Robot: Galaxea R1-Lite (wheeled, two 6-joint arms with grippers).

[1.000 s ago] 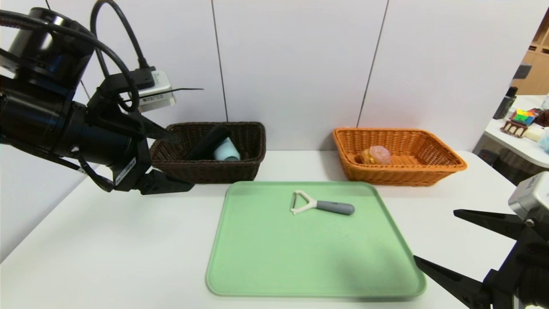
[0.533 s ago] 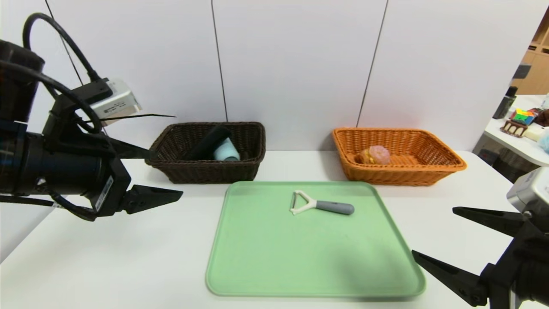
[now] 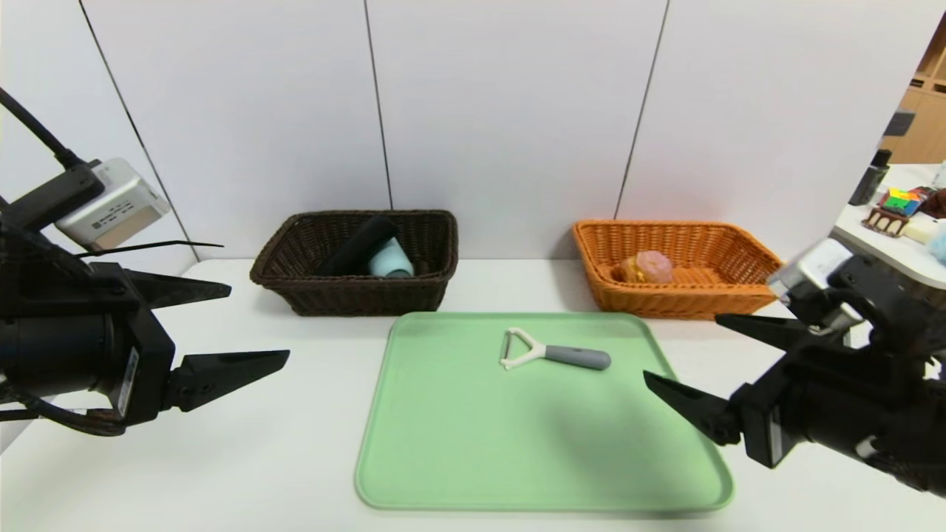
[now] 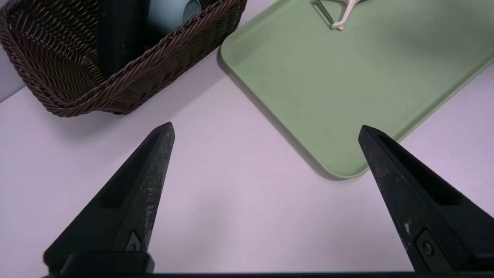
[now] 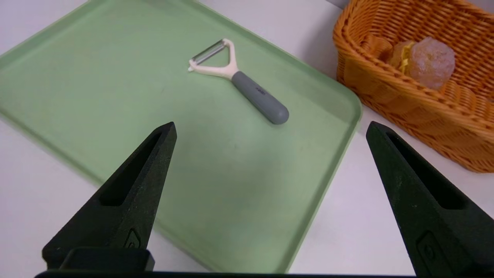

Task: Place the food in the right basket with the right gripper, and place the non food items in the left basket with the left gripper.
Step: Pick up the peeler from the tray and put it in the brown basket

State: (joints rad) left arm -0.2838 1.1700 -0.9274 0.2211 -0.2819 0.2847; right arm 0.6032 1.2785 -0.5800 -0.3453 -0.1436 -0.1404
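From where I'm standing, two wicker baskets sit toward the back of the white desk, well apart, with a green tray lying in front of and between them. The dark brown basket, over on the left, has a long black pouch leaning at a slant inside it, and just beside that a light blue cup tipped over, its round end facing out and down. Across from it, the orange basket has a single round bun near its left end, pinkish crust turned one way and yellow filling showing around the middle.

The tray carries just one thing: a peeler lying flat toward the back edge, its white Y-shaped head pointing left and its grey handle pointing right.

The left gripper hangs over the desk in front of the dark basket, spread wide and holding nothing. The right gripper is also wide apart and empty, above the tray's right side, in front of the orange basket.
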